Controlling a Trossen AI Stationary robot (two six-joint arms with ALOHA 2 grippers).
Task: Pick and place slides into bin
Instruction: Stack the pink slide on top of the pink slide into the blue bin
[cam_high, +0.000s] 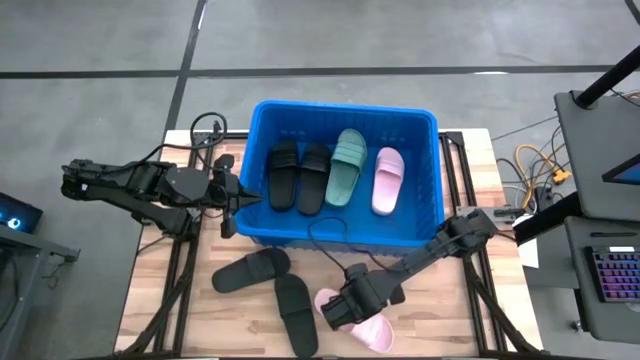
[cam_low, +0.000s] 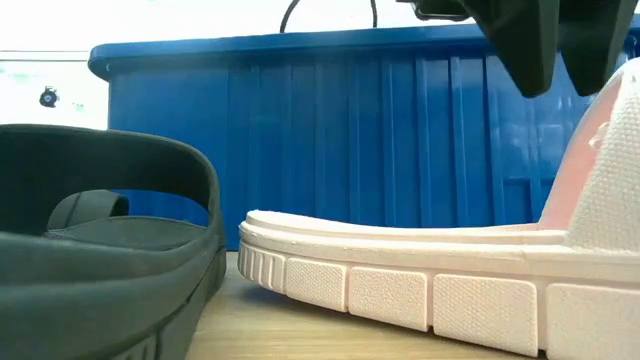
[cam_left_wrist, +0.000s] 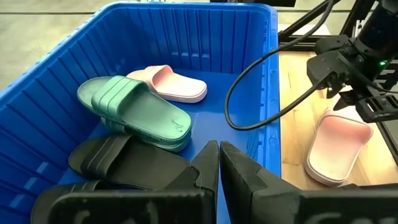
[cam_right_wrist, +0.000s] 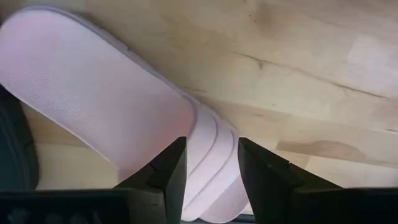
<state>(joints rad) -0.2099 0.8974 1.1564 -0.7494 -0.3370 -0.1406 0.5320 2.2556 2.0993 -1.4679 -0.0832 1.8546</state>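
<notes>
Your right gripper (cam_high: 345, 308) is hovering above the pink slide (cam_high: 360, 328) on the table (cam_high: 440, 320) in front of the bin (cam_high: 420, 125), jaws part-spread; the pads aren't around its strap yet. The bin already holds four slides, two black, one green (cam_left_wrist: 140, 112) and one pink (cam_left_wrist: 171, 84), and two black slides (cam_high: 270, 285) still lie on the table beside the pink one. Next, lower onto the strap and close the jaws, lift clear of the bin rim and carry it over a free spot; your left gripper (cam_left_wrist: 217, 165) waits pressed together at the bin's left wall.
</notes>
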